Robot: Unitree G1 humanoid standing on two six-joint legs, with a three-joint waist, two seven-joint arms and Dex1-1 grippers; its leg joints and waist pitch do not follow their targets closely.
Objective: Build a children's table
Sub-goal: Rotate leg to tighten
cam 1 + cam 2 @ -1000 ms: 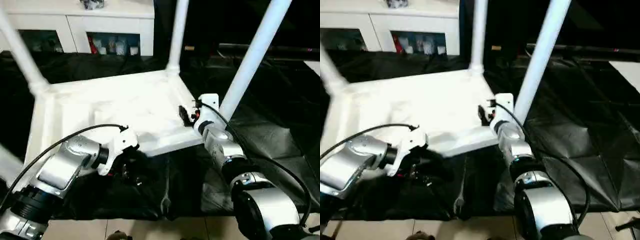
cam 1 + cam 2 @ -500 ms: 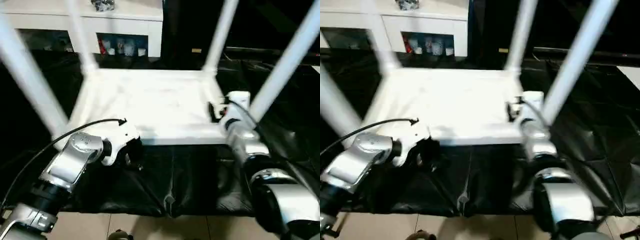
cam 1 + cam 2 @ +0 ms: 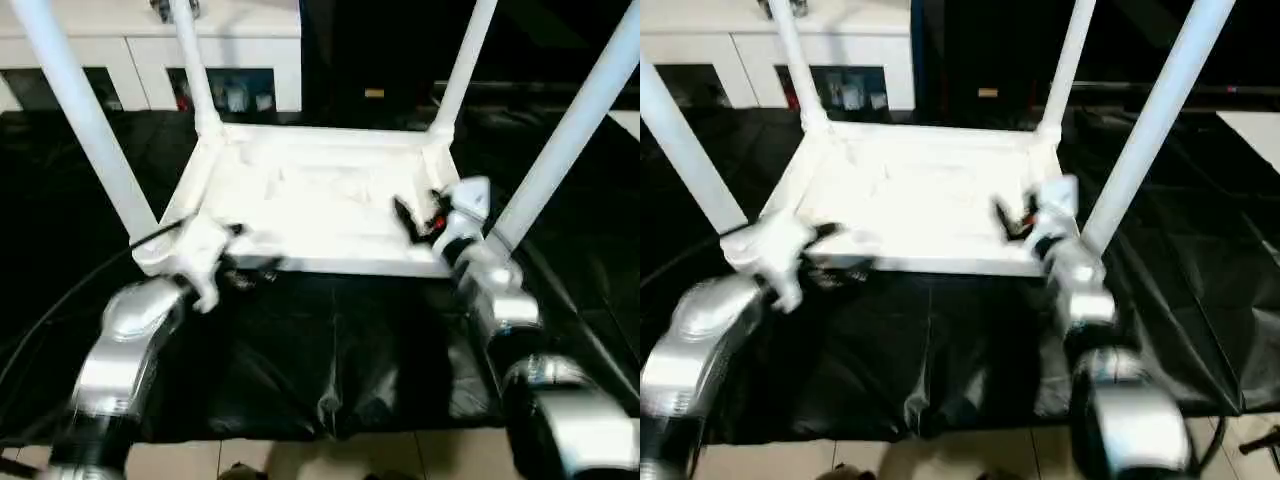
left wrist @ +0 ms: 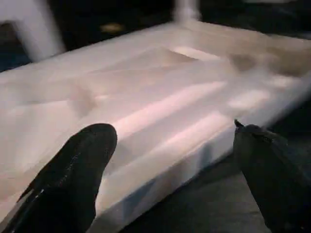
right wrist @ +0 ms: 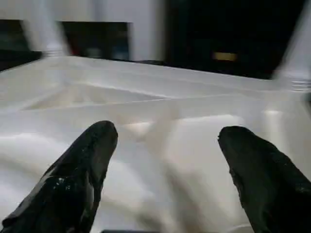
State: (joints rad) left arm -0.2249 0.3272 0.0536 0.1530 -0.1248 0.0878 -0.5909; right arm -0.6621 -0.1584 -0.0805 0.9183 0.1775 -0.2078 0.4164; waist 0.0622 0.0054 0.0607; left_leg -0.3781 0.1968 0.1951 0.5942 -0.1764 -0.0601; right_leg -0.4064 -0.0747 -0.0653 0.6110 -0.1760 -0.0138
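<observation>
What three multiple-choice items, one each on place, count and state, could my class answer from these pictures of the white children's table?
1. Where does the children's table lie?
A on the black-covered work table
B on the floor
C on a shelf

2. How many legs stand up from it?
A two
B three
C four

3. How do the left pincer and right pincer stand?
A both shut
B both open
C one shut

Answers:
1 A, black cover lies under it.
2 C, a leg rises at each corner.
3 B, each pair of fingers stands wide apart.

- Nothing to read here — no words, labels, brand marks or numbers anywhere I look.
- Small items on the far shelf are too blurred to make out any print.
</observation>
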